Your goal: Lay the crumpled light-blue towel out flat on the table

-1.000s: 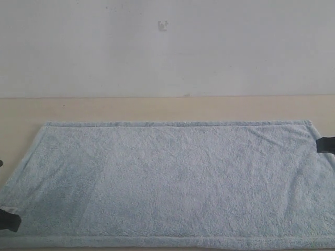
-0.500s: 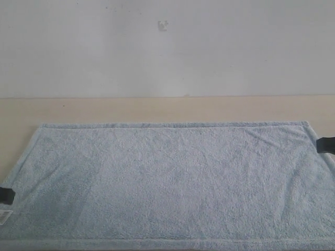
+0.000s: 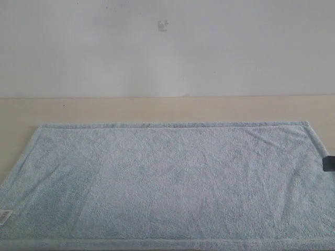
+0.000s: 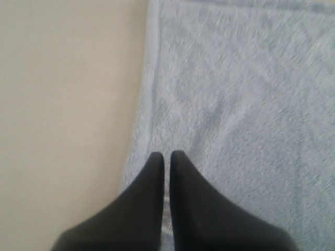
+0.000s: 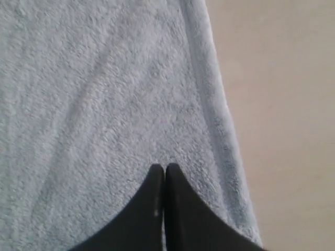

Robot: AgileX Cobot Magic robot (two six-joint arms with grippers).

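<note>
beyond the towel (image 3: 167,183), flat with long axis left-right, the table (image 3: 157,107) runs bare; left gripper (image 4: 166,156) and right gripper (image 5: 165,167) clenched empty.

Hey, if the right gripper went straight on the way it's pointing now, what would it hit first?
Most likely the light-blue towel: the right gripper, jaws shut, points across the terry just inside its side edge. How high it hangs above the cloth is unclear.
</note>
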